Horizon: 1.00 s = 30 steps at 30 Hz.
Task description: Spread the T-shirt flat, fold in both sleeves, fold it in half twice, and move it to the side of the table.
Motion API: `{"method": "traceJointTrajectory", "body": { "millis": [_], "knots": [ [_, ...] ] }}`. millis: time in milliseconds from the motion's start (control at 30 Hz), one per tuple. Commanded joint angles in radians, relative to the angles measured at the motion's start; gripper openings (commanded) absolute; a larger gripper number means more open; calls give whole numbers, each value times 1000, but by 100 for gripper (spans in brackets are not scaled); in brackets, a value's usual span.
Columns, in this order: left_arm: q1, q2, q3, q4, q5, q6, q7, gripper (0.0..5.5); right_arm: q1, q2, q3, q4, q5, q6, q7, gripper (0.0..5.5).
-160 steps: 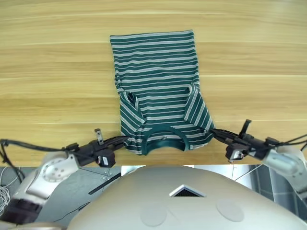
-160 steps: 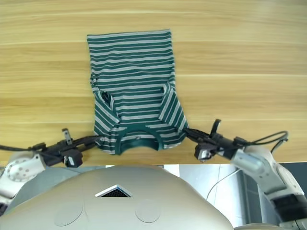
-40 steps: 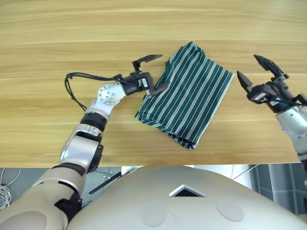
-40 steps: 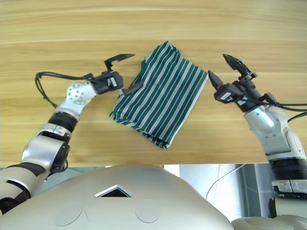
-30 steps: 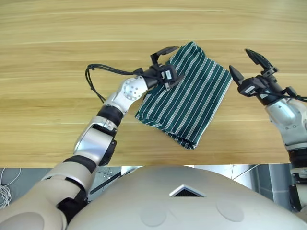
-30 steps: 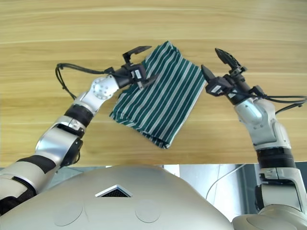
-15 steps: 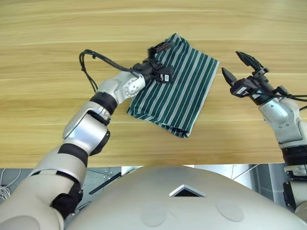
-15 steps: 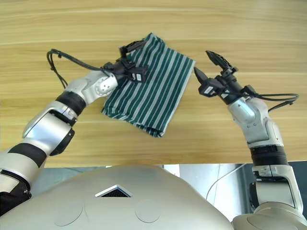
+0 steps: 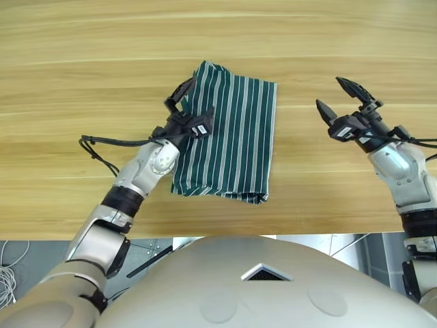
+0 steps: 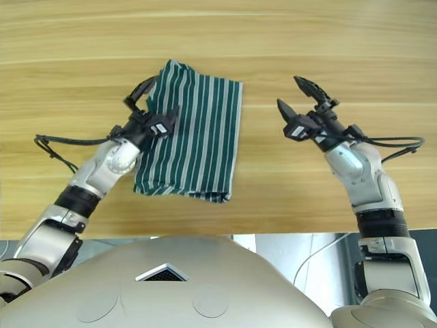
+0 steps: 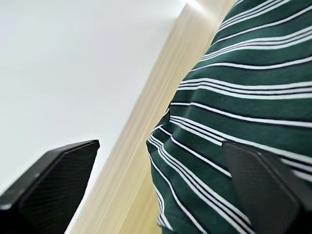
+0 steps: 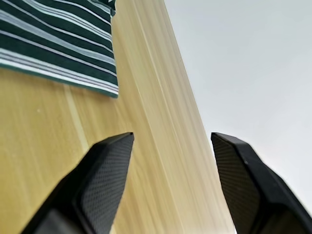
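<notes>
The T-shirt (image 9: 235,137) lies on the wooden table (image 9: 82,61) as a folded rectangle, dark green with thin white stripes running along its length. The left gripper (image 9: 199,98) is at the shirt's left edge, close to the far corner. Its 2 fingers are spread wide: 1 finger (image 11: 263,190) lies over the striped cloth, and the other (image 11: 48,190) stands clear beyond the edge, so the cloth's border falls between the jaws. Nothing is pinched, and I cannot tell whether the finger presses on the cloth. The right gripper (image 9: 329,92) hovers off the shirt's right side, apart from it, jaws part open and empty. Bare tabletop shows between them, with 1 corner of the shirt beyond the tips.
</notes>
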Motion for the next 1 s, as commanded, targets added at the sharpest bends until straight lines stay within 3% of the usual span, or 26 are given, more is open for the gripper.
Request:
{"method": "traceJointTrajectory", "body": {
  "millis": [33, 167, 267, 367, 467, 567, 667, 800, 1000],
  "knots": [
    [45, -50, 106, -112, -103, -11, 45, 468, -9, 24, 3, 7, -11, -13, -11, 293],
    [74, -65, 230, -340, -278, -149, 45, 468, -1, 48, 19, -13, -79, -51, -68, 293],
    [121, 13, 336, -495, -470, -221, -63, 468, 56, 13, 48, -51, -193, -95, -95, 293],
    [258, 233, 501, -458, -428, -280, -194, 468, 171, -22, 120, -96, -249, -136, -38, 293],
    [472, 407, 575, -344, -324, -337, -310, 468, 261, -65, 164, -140, -265, -129, 43, 293],
    [666, 515, 573, -288, -197, -313, -410, 468, 332, -122, 165, -224, -234, -100, 131, 293],
    [770, 546, 569, -394, -152, -271, -506, 468, 392, -170, 142, -327, -177, -77, 195, 293],
    [751, 554, 454, -506, -125, -275, -616, 468, 401, -186, 155, -380, -150, -63, 254, 293],
    [642, 552, 307, -494, -128, -291, -709, 468, 411, -184, 175, -393, -138, -59, 300, 293]
  ]
}}
